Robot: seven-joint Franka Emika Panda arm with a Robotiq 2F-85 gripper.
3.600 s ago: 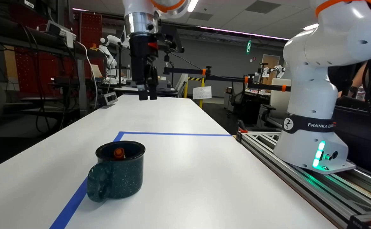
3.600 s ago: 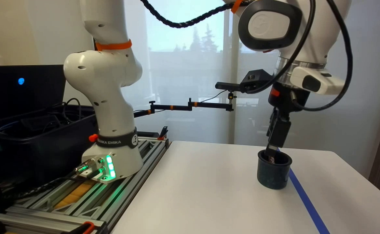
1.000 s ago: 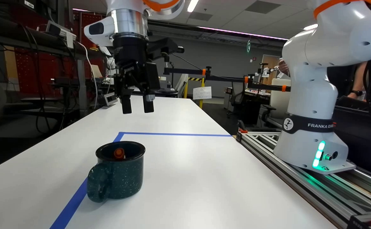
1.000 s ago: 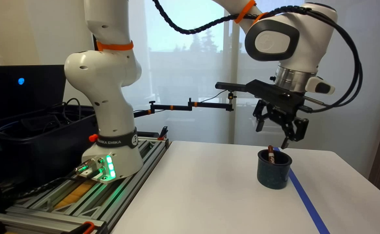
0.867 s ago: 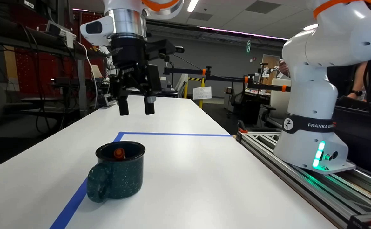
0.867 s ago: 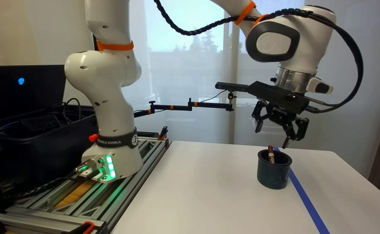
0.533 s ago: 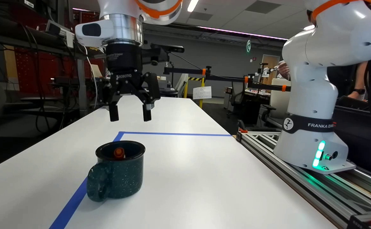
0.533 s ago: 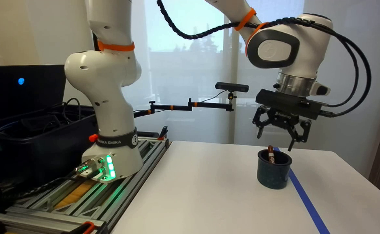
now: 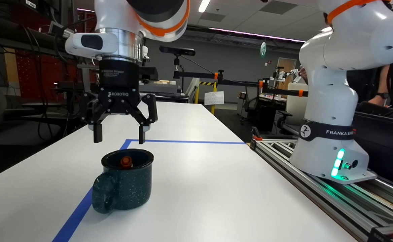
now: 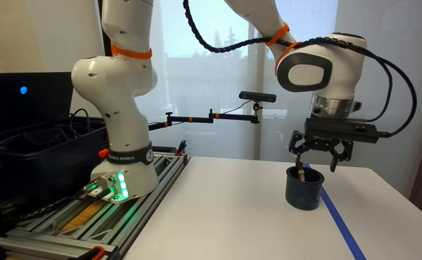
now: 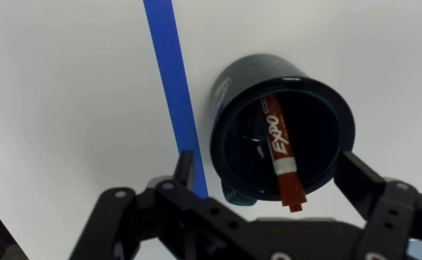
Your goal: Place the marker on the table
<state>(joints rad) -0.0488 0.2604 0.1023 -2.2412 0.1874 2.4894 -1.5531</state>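
The red-orange marker (image 9: pixel 126 162) stands tilted inside the dark teal mug (image 9: pixel 129 188). In the wrist view the marker (image 11: pixel 281 144) leans with its capped end over the mug's near rim, white "EXPO" lettering facing up. It also shows in an exterior view (image 10: pixel 301 171); its lower end is hidden in the mug. The mug sits on the white table (image 9: pixel 196 188). My gripper (image 9: pixel 119 140) is open and empty, pointing down above the mug. In the wrist view its fingers (image 11: pixel 266 159) stand apart, one on each side of the marker, not touching it.
Blue tape lines (image 10: pixel 341 224) run on the table beside the mug. The mug's handle (image 9: pixel 104 195) sticks out at one side. The arm's base (image 10: pixel 126 177) stands on a metal frame (image 10: pixel 160 195) along the table edge. A camera (image 10: pixel 257 96) on a bar stands behind.
My gripper has turned, now showing its fingers spread, and come down closer to the mug over the last seconds. The mug and marker have not moved.
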